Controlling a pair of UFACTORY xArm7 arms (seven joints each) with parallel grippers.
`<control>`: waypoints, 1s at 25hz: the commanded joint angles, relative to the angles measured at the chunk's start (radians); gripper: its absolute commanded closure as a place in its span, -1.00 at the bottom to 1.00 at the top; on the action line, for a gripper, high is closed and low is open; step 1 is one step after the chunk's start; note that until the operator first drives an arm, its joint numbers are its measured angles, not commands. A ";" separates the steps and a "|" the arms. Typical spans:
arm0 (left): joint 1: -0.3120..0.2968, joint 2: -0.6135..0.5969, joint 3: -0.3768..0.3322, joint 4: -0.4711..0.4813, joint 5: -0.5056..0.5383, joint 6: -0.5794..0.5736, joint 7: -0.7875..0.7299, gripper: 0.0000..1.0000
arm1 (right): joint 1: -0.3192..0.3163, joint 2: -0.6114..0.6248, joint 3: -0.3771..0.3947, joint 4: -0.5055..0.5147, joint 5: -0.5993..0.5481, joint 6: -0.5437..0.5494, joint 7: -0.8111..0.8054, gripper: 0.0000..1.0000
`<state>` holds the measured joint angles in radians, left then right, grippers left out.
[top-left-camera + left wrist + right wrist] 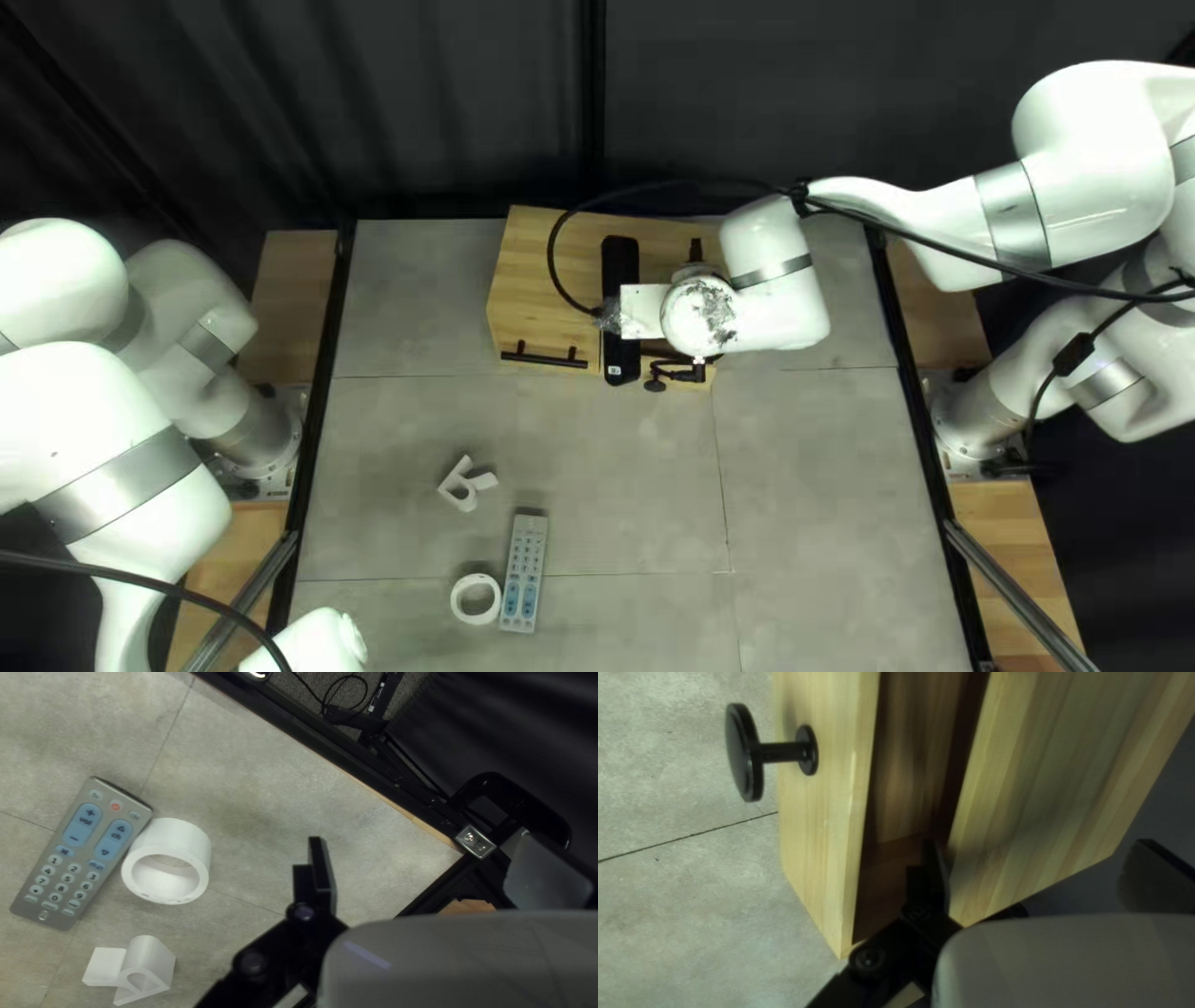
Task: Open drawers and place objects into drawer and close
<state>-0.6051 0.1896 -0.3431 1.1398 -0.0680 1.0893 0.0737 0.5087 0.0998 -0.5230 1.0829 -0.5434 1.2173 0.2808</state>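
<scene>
Drawer (pixel 822 840): ajar, cabinet (pixel 535 268) front.
My right gripper (pixel 696 370): spread, at cabinet.
My left gripper (pixel 430 849): spread.
Remote (pixel 524 573), ring (pixel 459 600), bracket (pixel 459 485): in front of cabinet.

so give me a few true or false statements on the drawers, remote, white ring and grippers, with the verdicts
1. The drawer with the round knob is fully shut. False: a gap shows behind its front.
2. The white ring is beside the remote. True.
3. My left gripper is shut on the remote. False: it is open, and the remote lies on the table.
4. My right gripper has one finger at the opening of the knob drawer. True.
5. The remote is inside a drawer. False: it is on the table.
</scene>
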 commanded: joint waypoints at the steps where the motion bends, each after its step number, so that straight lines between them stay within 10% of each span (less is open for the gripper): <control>1: 0.000 0.000 0.000 0.000 0.000 0.000 0.000 -1.00 | -0.003 0.006 -0.002 0.013 0.001 0.007 -0.010 -1.00; 25: 0.000 0.000 0.000 0.000 0.000 0.000 0.000 -1.00 | -0.002 0.008 0.000 0.029 -0.001 0.029 -0.034 -1.00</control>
<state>-0.6051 0.1896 -0.3431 1.1398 -0.0680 1.0893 0.0737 0.5075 0.1121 -0.5223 1.1146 -0.5401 1.2429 0.2508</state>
